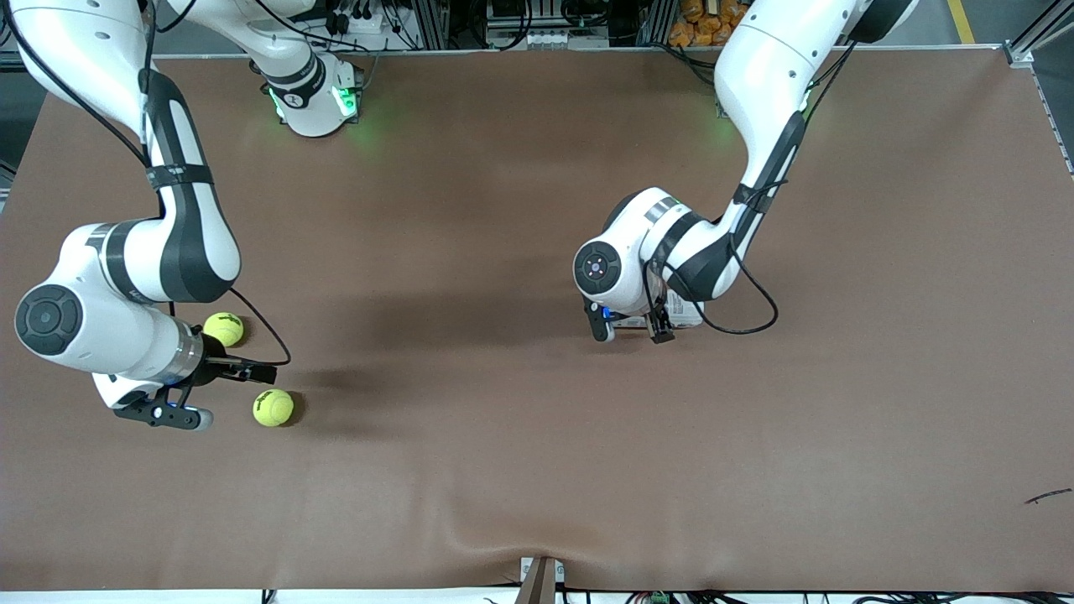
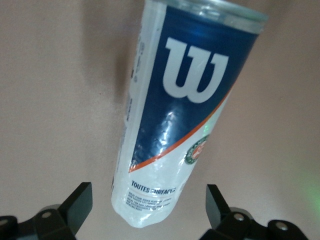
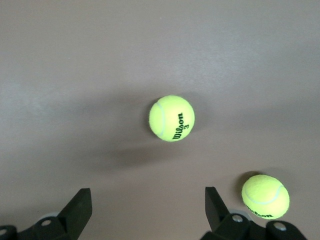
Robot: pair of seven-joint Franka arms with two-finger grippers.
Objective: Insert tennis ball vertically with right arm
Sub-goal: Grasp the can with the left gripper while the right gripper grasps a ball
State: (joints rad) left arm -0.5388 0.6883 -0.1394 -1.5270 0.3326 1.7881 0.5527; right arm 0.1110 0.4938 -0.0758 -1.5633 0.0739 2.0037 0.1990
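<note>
Two yellow tennis balls lie on the brown table at the right arm's end, one [image 1: 224,329] farther from the front camera than the other [image 1: 273,407]. My right gripper [image 1: 233,394] hovers high beside them, open and empty. In the right wrist view one ball [image 3: 171,118] lies ahead of the open gripper [image 3: 146,195] and the second ball [image 3: 265,196] lies just outside one finger [image 3: 215,205]. My left gripper [image 1: 629,327] is open over a blue and white Wilson ball can [image 2: 175,115]. Its fingers [image 2: 80,205] flank the can's clear end without touching. The can [image 1: 681,312] is mostly hidden under the left arm.
The brown mat [image 1: 503,436] covers the whole table and bulges slightly at its near edge. A small dark mark [image 1: 1047,497] lies far out on the left arm's side. Cables and equipment stand off the table by the arm bases.
</note>
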